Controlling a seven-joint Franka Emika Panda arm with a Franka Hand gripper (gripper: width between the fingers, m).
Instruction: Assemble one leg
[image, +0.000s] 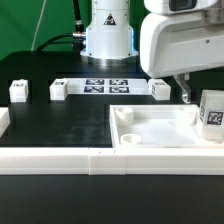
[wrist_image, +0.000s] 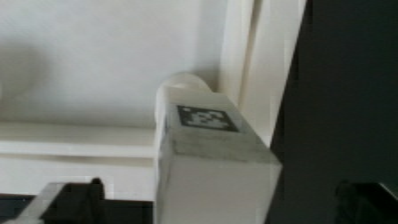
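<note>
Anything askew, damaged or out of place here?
Only the small white plastic leg with the square tag: it appears slightly tilted, not square, inside the large white walled tray near its wall. Nothing looks spilled or damaged.

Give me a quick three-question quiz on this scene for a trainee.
1. True or false: the tagged leg by the gripper lies on the marker board.
2. How many small white blocks stand in line with that board? A one, B three, C six.
3. Fill in: in the exterior view, the tagged leg is at the tray on its ____ side.
Key: 1 false; 2 B; 3 right.
</note>
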